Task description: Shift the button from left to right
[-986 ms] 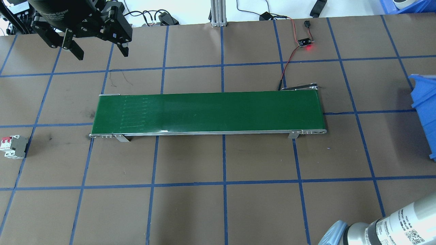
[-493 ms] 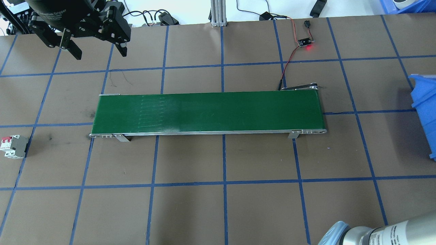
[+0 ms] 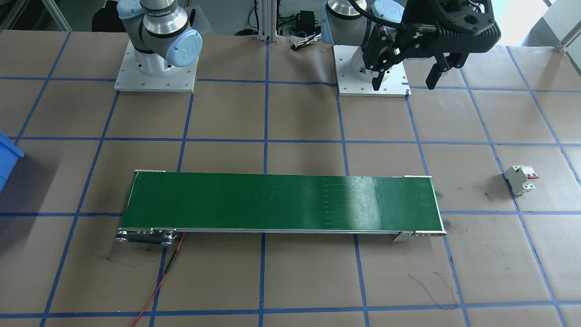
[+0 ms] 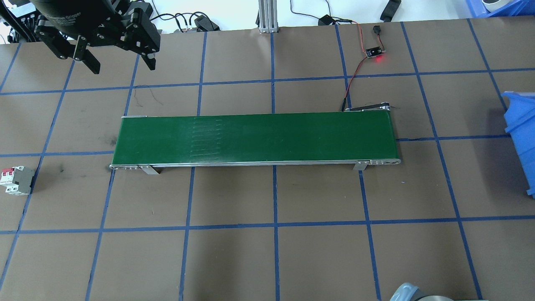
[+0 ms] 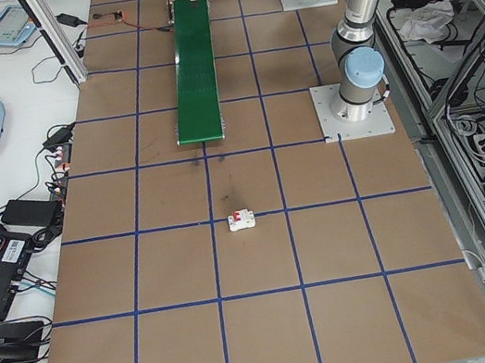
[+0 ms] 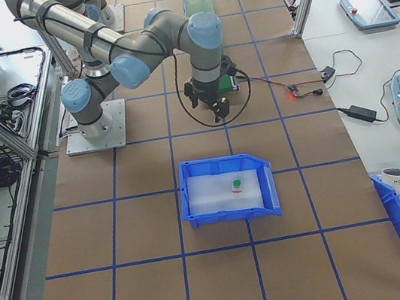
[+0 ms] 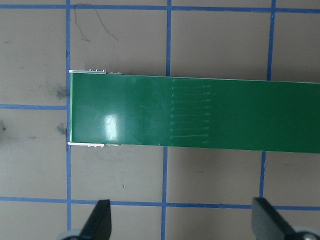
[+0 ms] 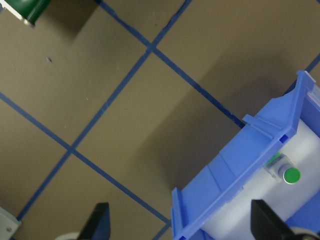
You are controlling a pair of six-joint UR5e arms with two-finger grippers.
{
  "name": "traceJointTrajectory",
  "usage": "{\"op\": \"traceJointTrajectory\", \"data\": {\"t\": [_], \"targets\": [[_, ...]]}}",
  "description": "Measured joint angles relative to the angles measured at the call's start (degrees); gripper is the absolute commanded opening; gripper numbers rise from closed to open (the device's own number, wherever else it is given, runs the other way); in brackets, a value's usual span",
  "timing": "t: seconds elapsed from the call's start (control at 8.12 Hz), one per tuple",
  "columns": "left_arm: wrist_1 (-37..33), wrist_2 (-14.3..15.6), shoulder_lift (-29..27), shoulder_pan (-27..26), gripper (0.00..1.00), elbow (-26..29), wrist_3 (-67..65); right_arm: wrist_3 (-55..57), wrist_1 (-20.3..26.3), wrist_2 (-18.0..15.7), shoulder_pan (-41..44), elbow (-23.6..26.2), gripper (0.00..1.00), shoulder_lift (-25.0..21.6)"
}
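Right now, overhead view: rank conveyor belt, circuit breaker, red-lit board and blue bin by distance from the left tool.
1. Conveyor belt: its left end lies just below the left tool.
2. Circuit breaker: left table edge, lower down.
3. Red-lit board: far side, right of centre.
4. Blue bin: right edge, farthest.

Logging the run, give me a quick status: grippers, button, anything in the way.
Left gripper open, empty, above the table. Right gripper open, empty. Button lying in the blue bin. Conveyor belt bare; circuit breaker off to the left, not in the way.
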Motion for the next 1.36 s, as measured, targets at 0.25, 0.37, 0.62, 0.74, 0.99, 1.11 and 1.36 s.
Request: {"op": "traceJointTrajectory", "data": {"t": [0.25, 0.37, 0.62, 0.74, 0.99, 1.11, 1.36], "targets": [[0.19, 0.08, -0.19, -0.01, 1.0, -0.02, 0.0, 18.76, 1.4, 0.5, 9.13, -0.55, 1.0, -4.08], [0.06, 0.1, 0.0, -0.01, 1.0, -0.04, 0.0, 27.05, 1.68, 0.07, 14.53, -0.86, 1.0, -5.69], [0.08, 0.08, -0.01, -0.05, 1.0, -0.03, 0.0, 44.44, 2.83, -0.58, 25.93, -2.08, 1.0, -6.97], [0.0, 0.1, 0.09, -0.04, 1.0, -0.04, 0.0, 53.31, 3.04, -1.29, 32.37, -2.64, 1.0, -6.83], [-0.07, 0.11, 0.15, -0.02, 1.0, -0.25, 0.0, 70.55, 2.93, -1.49, 43.37, -3.0, 1.0, -5.74], [-0.04, 0.11, 0.15, -0.01, 1.0, -0.38, 0.0, 75.96, 2.91, -1.48, 46.39, -2.99, 1.0, -5.11], [0.02, 0.14, 0.14, 0.03, 1.0, -0.47, 0.0, 79.76, 2.98, -2.02, 48.49, -2.98, 1.0, -4.6]]}}
